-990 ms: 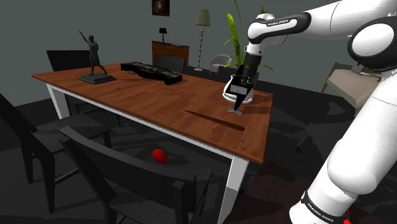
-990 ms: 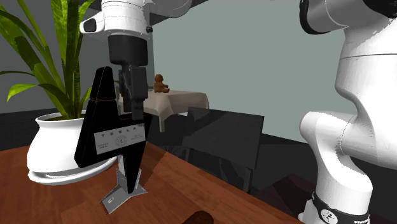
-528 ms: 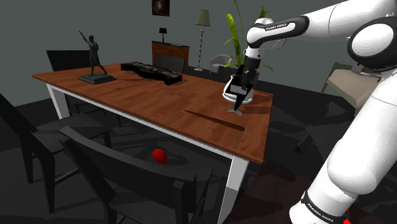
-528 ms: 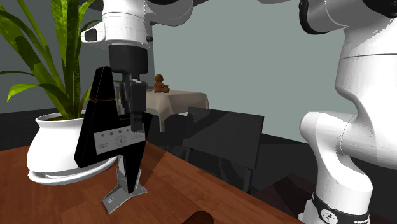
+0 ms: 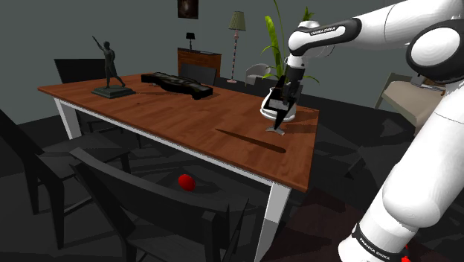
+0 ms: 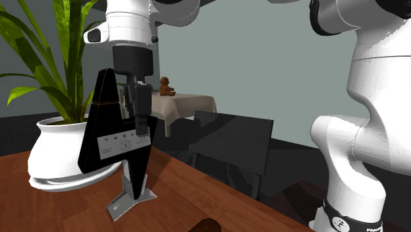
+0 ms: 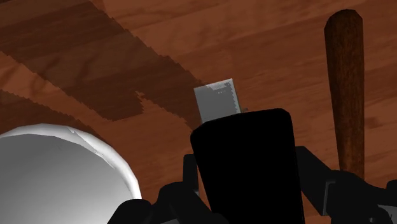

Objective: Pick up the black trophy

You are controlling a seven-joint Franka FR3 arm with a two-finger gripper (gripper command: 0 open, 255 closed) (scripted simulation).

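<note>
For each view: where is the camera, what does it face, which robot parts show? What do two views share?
Shoulder view: beside the arm, looking over the table; arm shows.
Second exterior view: near tabletop, facing black trophy; gripper, arm show.
Wrist view: on hand, looking down the trophy; gripper shows.
All share trophy and white pot.

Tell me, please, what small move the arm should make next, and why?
Probably a short, straight lift. The gripper looks shut on the black trophy, with its fingers pressed against both sides, while the trophy's grey base seems to rest on the wooden table. Rising vertically should also keep it off the white plant pot close beside it.
</note>
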